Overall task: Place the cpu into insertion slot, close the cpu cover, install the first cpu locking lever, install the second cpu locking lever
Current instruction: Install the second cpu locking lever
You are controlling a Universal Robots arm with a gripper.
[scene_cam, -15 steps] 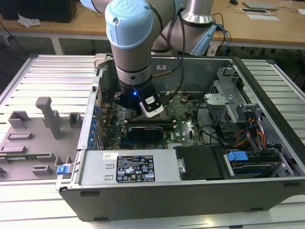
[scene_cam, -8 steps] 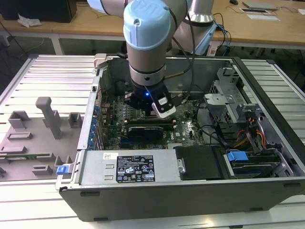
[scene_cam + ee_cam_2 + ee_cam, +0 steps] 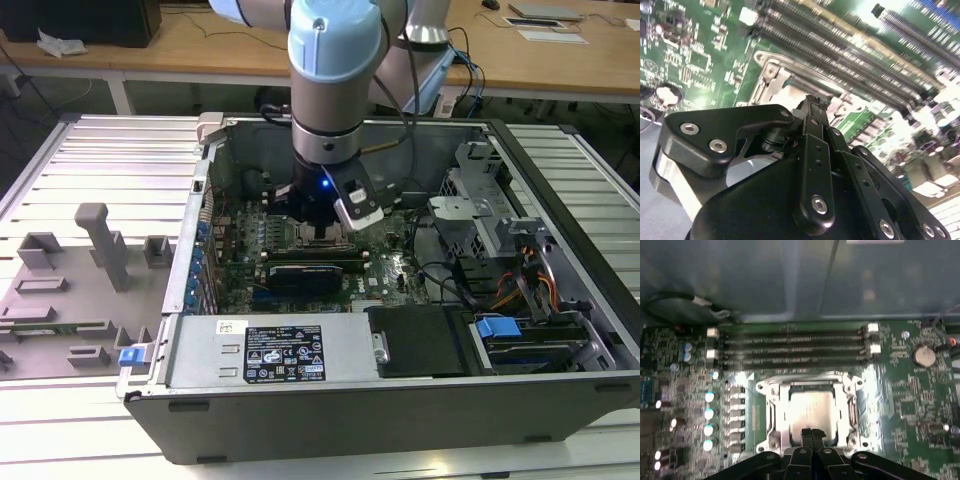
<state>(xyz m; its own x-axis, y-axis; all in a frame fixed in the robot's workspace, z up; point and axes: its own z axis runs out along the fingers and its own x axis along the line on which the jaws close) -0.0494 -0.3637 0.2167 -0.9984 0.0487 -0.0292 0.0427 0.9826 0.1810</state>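
Now the gripper [image 3: 807, 432] hangs low over the chip socket [image 3: 810, 412] on the green board [image 3: 900, 390].

Its fingers look pressed together with nothing between them, tips at the socket edge nearest the camera, probably so a narrow point can work the small parts. The pale chip [image 3: 812, 407] lies seated in the socket, below the memory slots [image 3: 790, 347]; the metal frame [image 3: 771, 412] around it seems lowered, though glare makes that uncertain.

The white label [image 3: 284, 352] on the metal power supply box [image 3: 200, 352] bears print too small to read.
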